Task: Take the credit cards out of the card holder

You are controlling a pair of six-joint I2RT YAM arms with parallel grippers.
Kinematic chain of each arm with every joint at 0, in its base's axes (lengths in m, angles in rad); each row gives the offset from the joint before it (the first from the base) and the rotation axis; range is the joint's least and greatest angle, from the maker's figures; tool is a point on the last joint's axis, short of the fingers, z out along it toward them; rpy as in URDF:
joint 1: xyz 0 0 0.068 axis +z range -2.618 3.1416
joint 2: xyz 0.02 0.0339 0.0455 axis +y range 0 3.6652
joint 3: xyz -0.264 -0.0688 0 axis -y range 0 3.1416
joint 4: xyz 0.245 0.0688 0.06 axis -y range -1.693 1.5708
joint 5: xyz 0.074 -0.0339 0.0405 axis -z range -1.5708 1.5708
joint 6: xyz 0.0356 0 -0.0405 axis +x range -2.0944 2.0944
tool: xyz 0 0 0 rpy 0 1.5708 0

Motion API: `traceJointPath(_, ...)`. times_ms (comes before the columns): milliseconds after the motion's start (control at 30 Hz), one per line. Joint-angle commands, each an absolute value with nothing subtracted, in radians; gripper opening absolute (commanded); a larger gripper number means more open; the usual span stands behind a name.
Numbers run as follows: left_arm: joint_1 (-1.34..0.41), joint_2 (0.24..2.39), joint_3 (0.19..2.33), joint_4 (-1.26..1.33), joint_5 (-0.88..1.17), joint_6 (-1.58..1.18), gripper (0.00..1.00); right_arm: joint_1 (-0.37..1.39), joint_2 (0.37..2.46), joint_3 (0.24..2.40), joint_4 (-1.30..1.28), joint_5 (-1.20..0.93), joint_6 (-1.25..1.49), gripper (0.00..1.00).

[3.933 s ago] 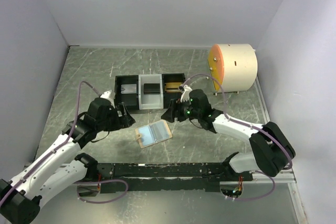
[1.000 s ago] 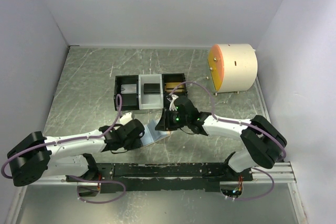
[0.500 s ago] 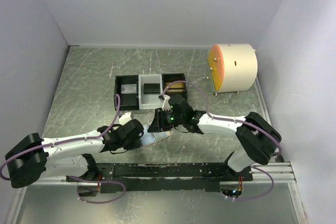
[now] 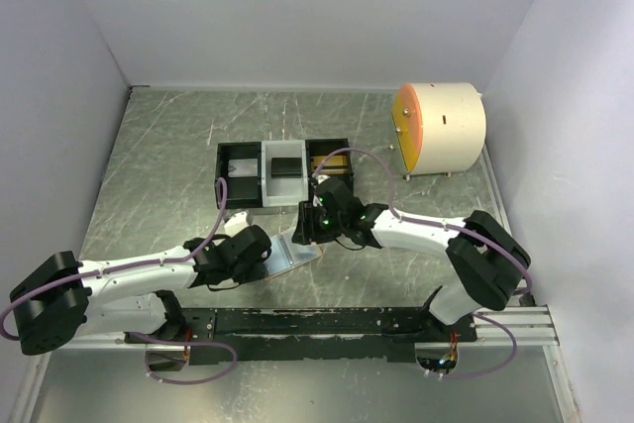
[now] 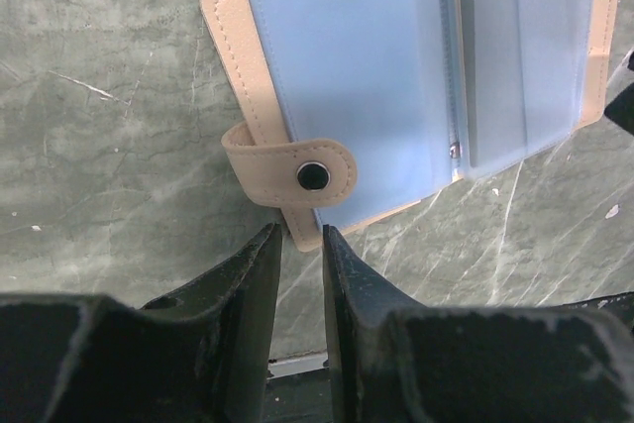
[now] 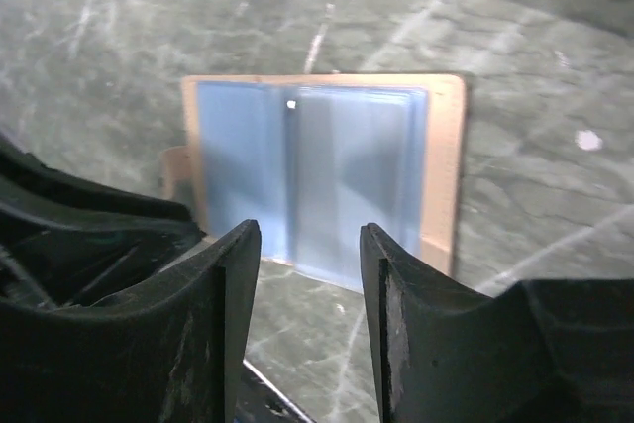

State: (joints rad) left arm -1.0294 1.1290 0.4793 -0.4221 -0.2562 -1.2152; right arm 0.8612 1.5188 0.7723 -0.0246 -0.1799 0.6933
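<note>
The card holder lies open on the tabletop between my two arms, blue sleeves up, long axis running left to right. My left tool sits just near of its lower edge by the snap tab, jaws narrow, gripping nothing. My right tool hovers over the far page, jaws apart and empty. The wrist views show the sleeves with no credit cards visible; the top view shows cards already in the tray.

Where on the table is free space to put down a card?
Free: the far table behind the tray, and the strip between tray and drum. Crowded: around the card holder, where both hands meet.
</note>
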Motion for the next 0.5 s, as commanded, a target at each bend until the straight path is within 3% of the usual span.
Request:
traceJointPath(0, -1.035, 1.113, 0.489, -0.429, -0.282, -1.218, 0.35, 0.847, 1.539, 0.775, -0.109, -0.093, 0.662, 0.46)
traceJointPath(467, -1.035, 1.138, 0.49, -0.4, -0.268, -1.206, 0.34, 0.85, 1.603, 0.737, -0.006, -0.234, 0.688, 0.43)
